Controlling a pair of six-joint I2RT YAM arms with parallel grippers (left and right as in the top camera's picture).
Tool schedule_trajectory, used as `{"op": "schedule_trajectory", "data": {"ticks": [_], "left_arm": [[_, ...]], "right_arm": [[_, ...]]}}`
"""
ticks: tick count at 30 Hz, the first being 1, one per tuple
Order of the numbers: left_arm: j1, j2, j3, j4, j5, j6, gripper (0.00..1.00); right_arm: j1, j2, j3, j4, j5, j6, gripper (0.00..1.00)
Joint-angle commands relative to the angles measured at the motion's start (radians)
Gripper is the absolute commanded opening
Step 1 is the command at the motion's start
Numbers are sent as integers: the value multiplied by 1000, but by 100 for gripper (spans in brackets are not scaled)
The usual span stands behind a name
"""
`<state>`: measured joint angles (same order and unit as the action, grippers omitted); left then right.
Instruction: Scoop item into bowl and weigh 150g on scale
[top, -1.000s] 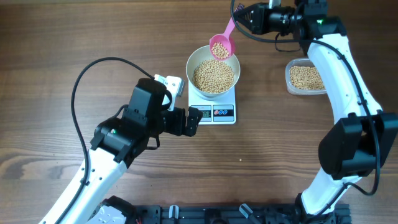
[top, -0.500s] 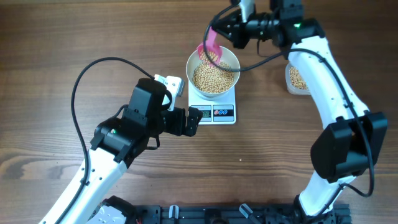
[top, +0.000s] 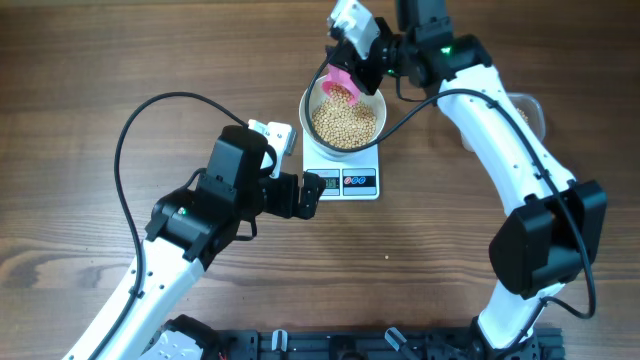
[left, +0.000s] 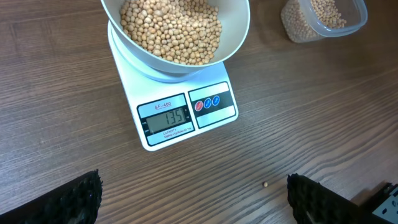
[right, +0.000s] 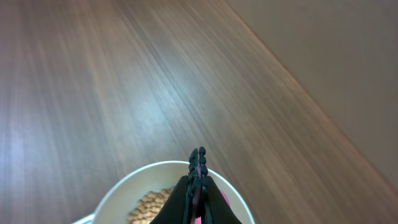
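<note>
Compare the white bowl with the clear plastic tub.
The bowl is round and opaque white; the tub is clear and rounded-rectangular. The bowl sits on the scale; the tub stands directly on the table, apart from the scale. Both hold tan beans.

Soft even light, right wrist view blurry
</note>
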<state>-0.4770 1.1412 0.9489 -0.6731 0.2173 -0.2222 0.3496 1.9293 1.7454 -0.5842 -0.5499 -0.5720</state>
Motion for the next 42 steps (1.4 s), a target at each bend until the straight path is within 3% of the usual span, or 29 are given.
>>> {"op": "schedule_trajectory", "data": {"ticks": [1,6,32,42], "left_arm": [[-5,5,0,3,-2,5,100],[-5,5,0,3,-2,5,100],[-5,5,0,3,-2,5,100],[-5,5,0,3,-2,5,100]], "right_arm": [[47,-33,16,-1,154,-108,4],[84,-48,16,-1,237,-134,4],[85,-72,16,-8,238,-126,4],[85,-72,16,2,234,59,4]]}}
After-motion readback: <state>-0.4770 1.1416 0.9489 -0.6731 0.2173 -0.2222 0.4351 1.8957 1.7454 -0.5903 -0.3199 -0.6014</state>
